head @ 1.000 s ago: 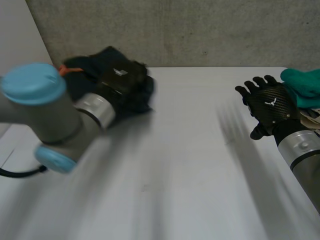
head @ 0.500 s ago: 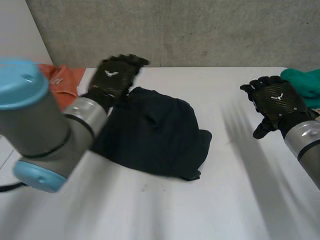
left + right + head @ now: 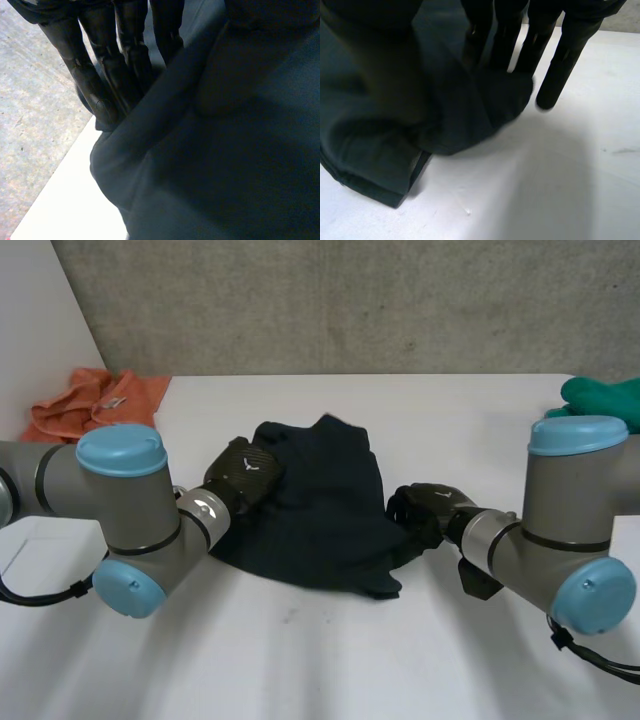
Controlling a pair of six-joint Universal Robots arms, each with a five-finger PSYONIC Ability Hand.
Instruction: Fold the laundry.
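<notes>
Your left hand (image 3: 243,472) rests at nine o'clock on the dark cloth (image 3: 320,495), right hand (image 3: 425,512) at three; wrist views reveal straight fingers (image 3: 95,85) and thumbs holding the cloth between them.

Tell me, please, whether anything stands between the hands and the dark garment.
Nothing visible does. The left hand is at the left edge of the dark garment, the right hand at its right edge; the orange cloth and green cloth lie at the far corners.
</notes>
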